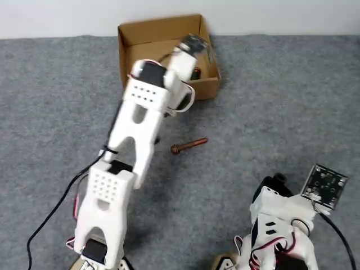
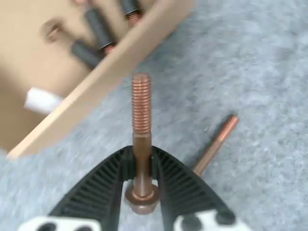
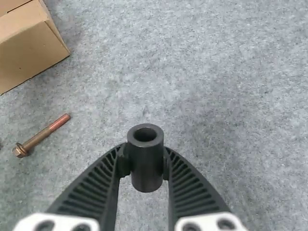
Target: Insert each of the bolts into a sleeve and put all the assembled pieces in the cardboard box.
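My left gripper [image 2: 142, 153] is shut on a copper bolt [image 2: 141, 108] near its head. The threaded end points away, over the carpet just outside the cardboard box [image 2: 110, 72]. In the box lie several dark sleeves with bolts in them [image 2: 98, 29]. My right gripper [image 3: 144, 155] is shut on a black sleeve [image 3: 145, 159], bore upward. A loose bolt [image 1: 189, 145] lies on the carpet, also seen as the bolt [image 3: 42, 135] and the bolt [image 2: 215, 144]. In the high view the left arm [image 1: 147, 90] stretches to the box [image 1: 121, 50]; the right arm [image 1: 281, 219] sits low at the near right.
Grey carpet [image 1: 281, 112] covers the table. A small white piece [image 2: 41, 101] lies inside the box against its wall. A corner of the box [image 3: 26, 43] stands beyond the loose bolt in the right wrist view. Cables trail from the left arm's base [image 1: 56, 214].
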